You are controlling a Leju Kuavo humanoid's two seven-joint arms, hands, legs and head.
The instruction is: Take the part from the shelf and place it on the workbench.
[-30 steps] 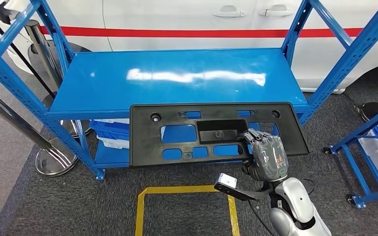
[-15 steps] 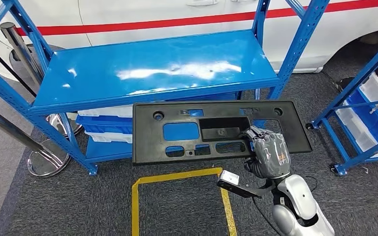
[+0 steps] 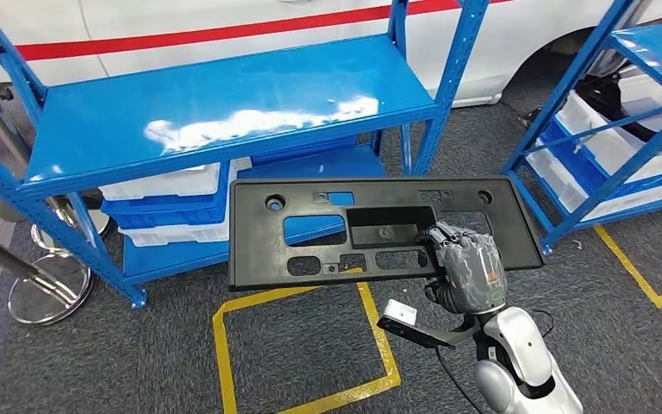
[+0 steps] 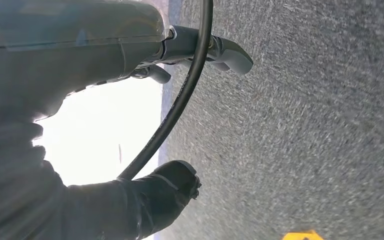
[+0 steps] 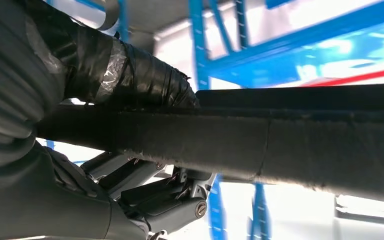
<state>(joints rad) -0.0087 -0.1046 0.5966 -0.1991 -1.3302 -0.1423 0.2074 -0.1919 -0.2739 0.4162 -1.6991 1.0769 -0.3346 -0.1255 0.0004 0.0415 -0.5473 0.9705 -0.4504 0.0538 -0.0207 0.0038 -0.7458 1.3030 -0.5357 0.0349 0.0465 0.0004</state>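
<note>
Blue shelving (image 3: 224, 121) stands at twelve o'clock while the right hand (image 3: 470, 276) grasps the black plastic panel (image 3: 379, 228) level above the carpet; carrying underway, finding the table comes next.

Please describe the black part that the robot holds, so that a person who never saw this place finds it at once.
In front of the blue shelf, above the grey carpet, the right hand grips a black panel. It is long and flat, pierced with rectangular cutouts and round holes, unlike the white bins.
</note>
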